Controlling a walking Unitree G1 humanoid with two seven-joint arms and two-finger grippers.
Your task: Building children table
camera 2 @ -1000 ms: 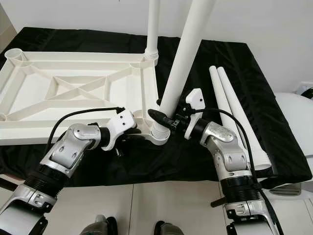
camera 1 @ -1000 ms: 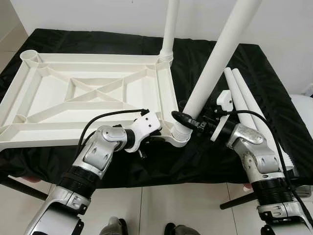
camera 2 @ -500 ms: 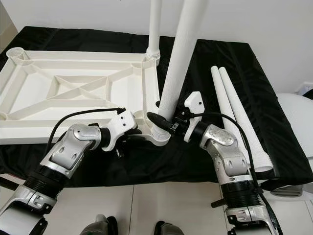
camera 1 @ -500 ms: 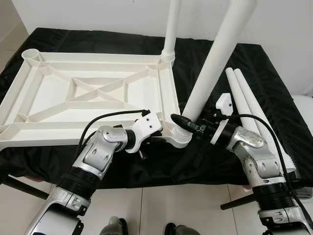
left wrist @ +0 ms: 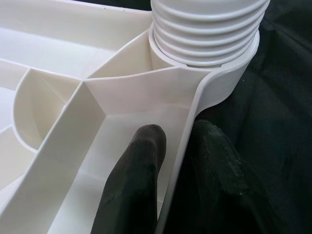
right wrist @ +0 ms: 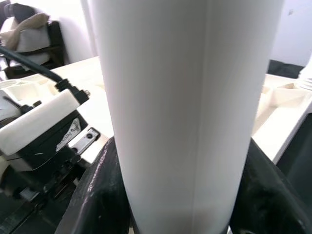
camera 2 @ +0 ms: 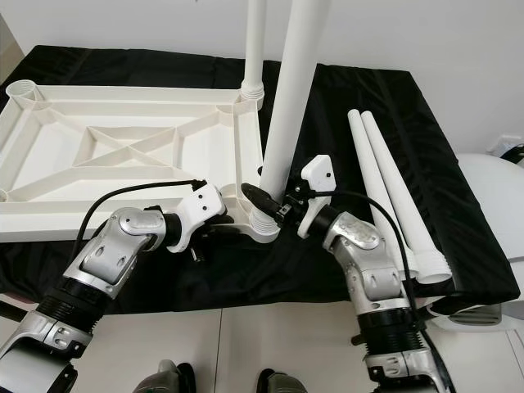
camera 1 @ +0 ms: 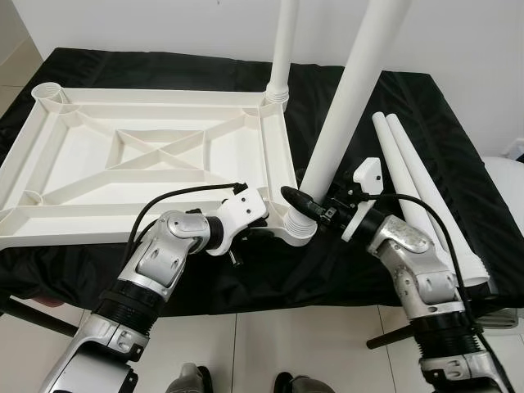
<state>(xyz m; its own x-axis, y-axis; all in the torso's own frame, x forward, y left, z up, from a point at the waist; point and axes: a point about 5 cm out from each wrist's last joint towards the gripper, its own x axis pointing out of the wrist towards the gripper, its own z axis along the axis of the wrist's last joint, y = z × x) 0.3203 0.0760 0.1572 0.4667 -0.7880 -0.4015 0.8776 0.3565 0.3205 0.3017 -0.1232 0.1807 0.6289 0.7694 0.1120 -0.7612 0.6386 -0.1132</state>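
Note:
The white table top lies upside down on a black cloth. One white leg stands upright in its far right corner socket. A second leg leans slightly to the right, with its threaded end in the near right corner socket. My right gripper is shut on this leg just above the socket, with a black finger on each side of it. My left gripper is shut on the table top's rim right beside that socket.
Two spare white legs lie side by side on the black cloth to the right of my right arm. A white rounded object stands past the cloth's right edge. White tiled floor is below the near edge.
The held leg has swung closer to upright, its top moving left. My right arm has shifted left with it. The left gripper stays on the rim.

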